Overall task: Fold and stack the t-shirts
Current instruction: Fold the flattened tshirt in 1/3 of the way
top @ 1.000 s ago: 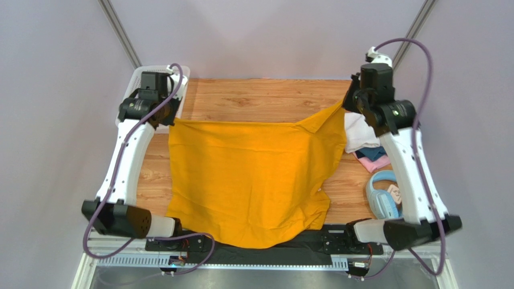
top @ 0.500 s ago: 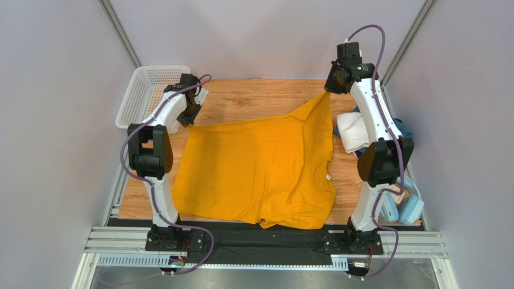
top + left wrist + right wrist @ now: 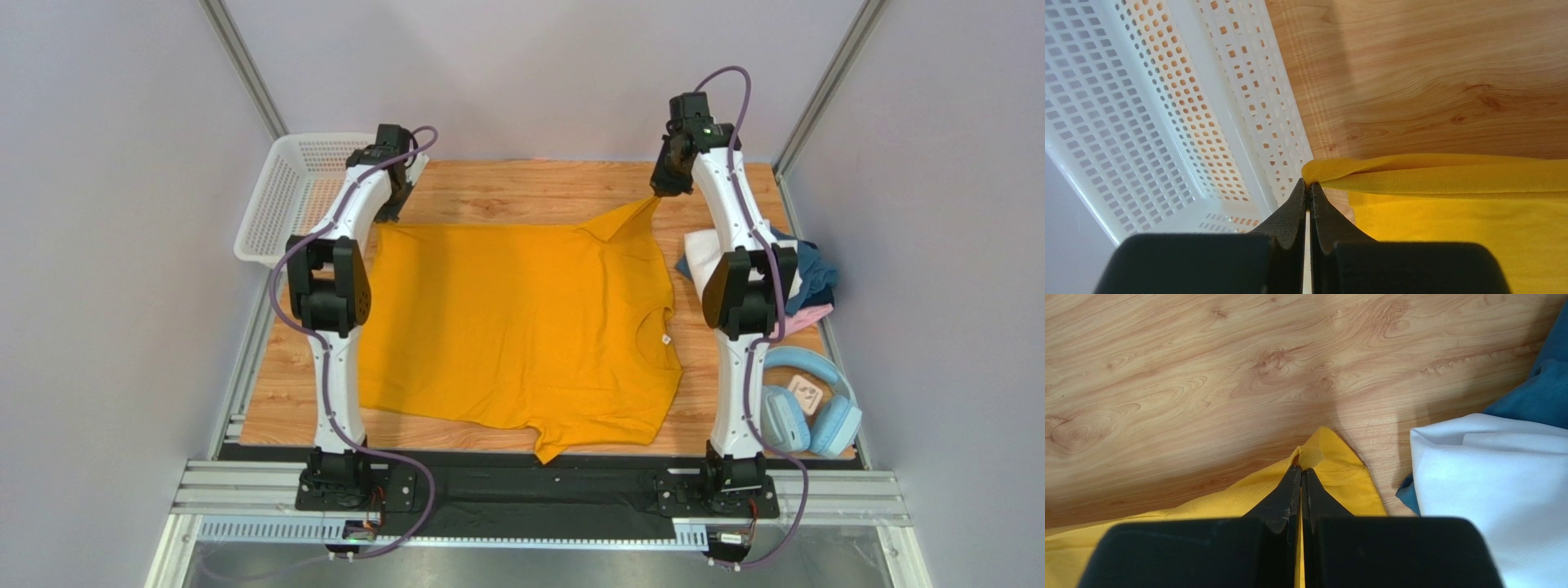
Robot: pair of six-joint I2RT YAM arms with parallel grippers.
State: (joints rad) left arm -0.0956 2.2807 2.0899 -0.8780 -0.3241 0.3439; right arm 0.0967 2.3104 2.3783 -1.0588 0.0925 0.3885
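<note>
**Shirt swung out and laid flat**

Within the last second both arms went from holding the yellow shirt [image 3: 515, 325] draped over the near edge to full reach. It now lies spread on the tabletop [image 3: 528, 184], one corner just beside the basket [image 3: 288, 202]. Left pincer [image 3: 1309, 187] is clamped on that corner's hem. Right pincer [image 3: 1301, 473] is clamped on the other far corner, which peaks up slightly. Judgement: flattening is about done, so release next, then the first fold. The stack [image 3: 810, 279] waits beyond the shirt from the basket.
</note>
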